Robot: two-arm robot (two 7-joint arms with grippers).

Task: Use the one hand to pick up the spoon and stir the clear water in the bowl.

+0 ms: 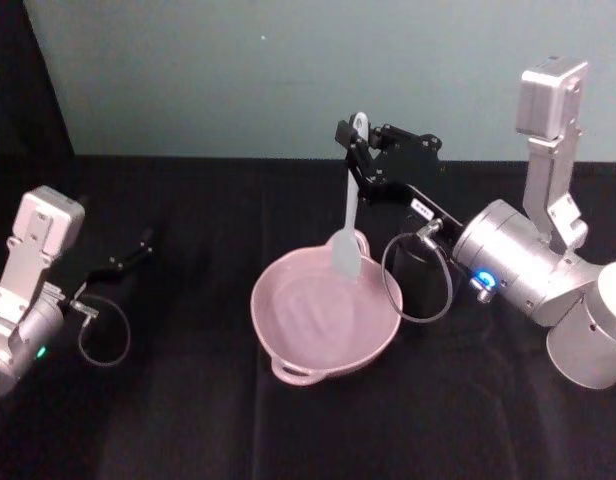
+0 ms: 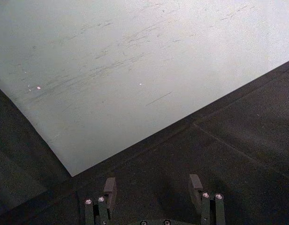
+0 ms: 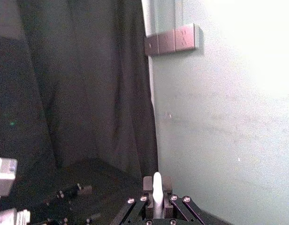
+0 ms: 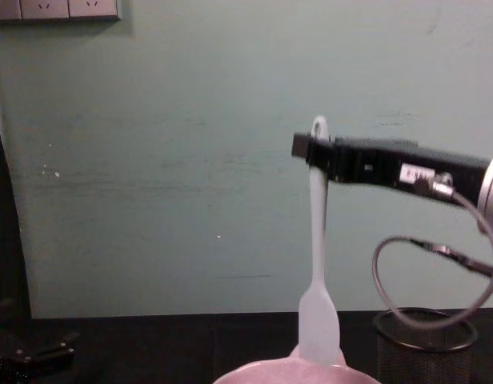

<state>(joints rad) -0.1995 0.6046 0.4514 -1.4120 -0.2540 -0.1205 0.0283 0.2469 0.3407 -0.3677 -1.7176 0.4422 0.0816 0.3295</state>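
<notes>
Sitting nearest in the head view, the pale pinkish-white glossy round bowl (image 1: pixel 326 320) rests on the black-draped table (image 1: pixel 188 420), its small arched loop handle on the near rim; its inside looks glossy, but whether water is in it cannot be told. The chest view catches only a sliver of the bowl's rim (image 4: pixel 294 373) at the bottom edge.

Over the bowl's far rim hangs the slim white plastic spoon (image 1: pixel 348 220), nearly upright, its flat squarish head down by that rim and the hole at the handle's end up top. From the chest view the spoon (image 4: pixel 317 264) is seen face-on, its head just above the rim; whether it touches the bowl cannot be told.

The right hand (image 1: pixel 354 140), a long flat black gripper on a silver cylindrical wrist with a blue glow and a looping grey cable, is clenched on the handle just below the hole. The right wrist view shows the white handle (image 3: pixel 156 193) pinched between the two fingertips (image 3: pixel 148 183).

Just right of the bowl stands a black wire-mesh cup (image 1: pixel 420 278), partly behind the cable; its contents cannot be made out.

Far left, the left gripper (image 1: pixel 138 247) lies low over the table, and its wrist view shows the fingers (image 2: pixel 110 187) spread apart, grasping nothing.
</notes>
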